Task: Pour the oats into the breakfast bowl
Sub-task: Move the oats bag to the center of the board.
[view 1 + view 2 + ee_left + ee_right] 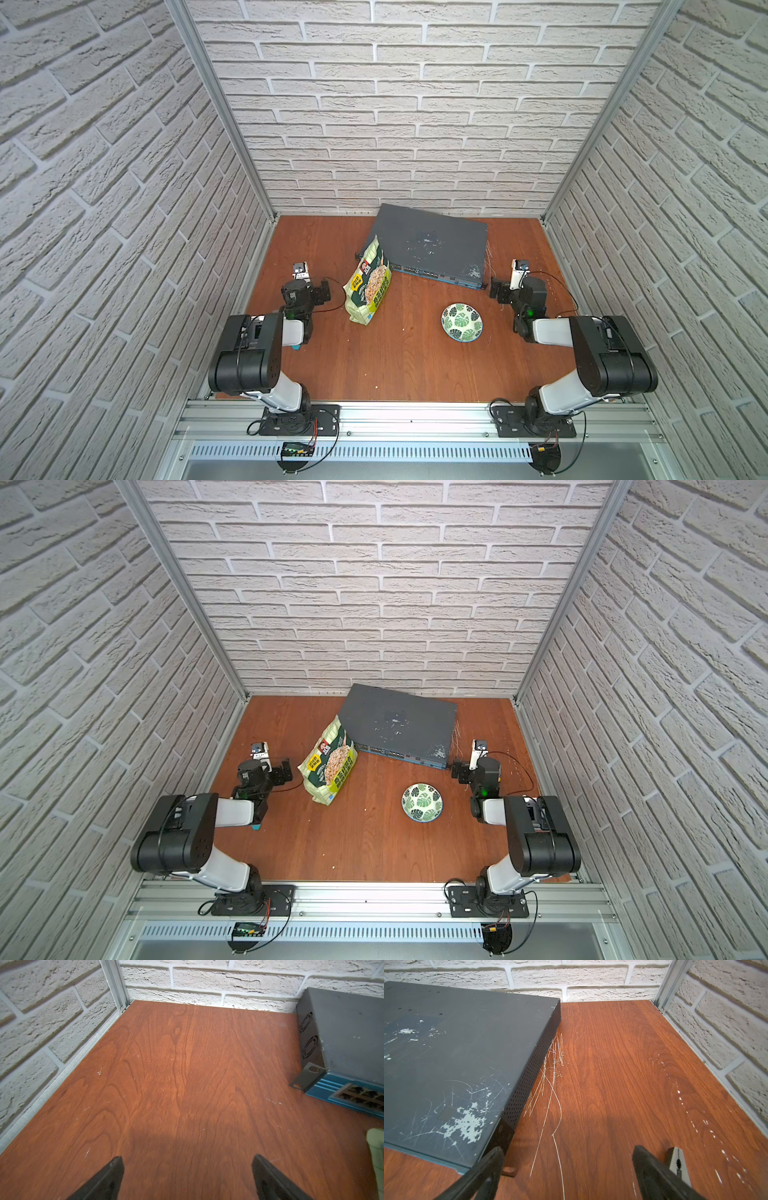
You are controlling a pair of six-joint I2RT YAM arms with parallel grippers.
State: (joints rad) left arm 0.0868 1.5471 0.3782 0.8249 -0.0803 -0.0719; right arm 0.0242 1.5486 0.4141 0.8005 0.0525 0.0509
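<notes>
Bowl (462, 322) shows bare leaf pattern, pouch (369, 291) stands apart, left hand (187, 1156) and right hand (567, 1147) released.

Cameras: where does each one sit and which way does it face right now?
Top views: above the front rail, looking down toward the back wall; both arms, oats pouch and breakfast bowl show.
Left wrist: behind the open left gripper, facing the back-left corner.
Right wrist: behind the open right gripper, facing the back-right corner.
Shared: grey box, in all views.
</notes>
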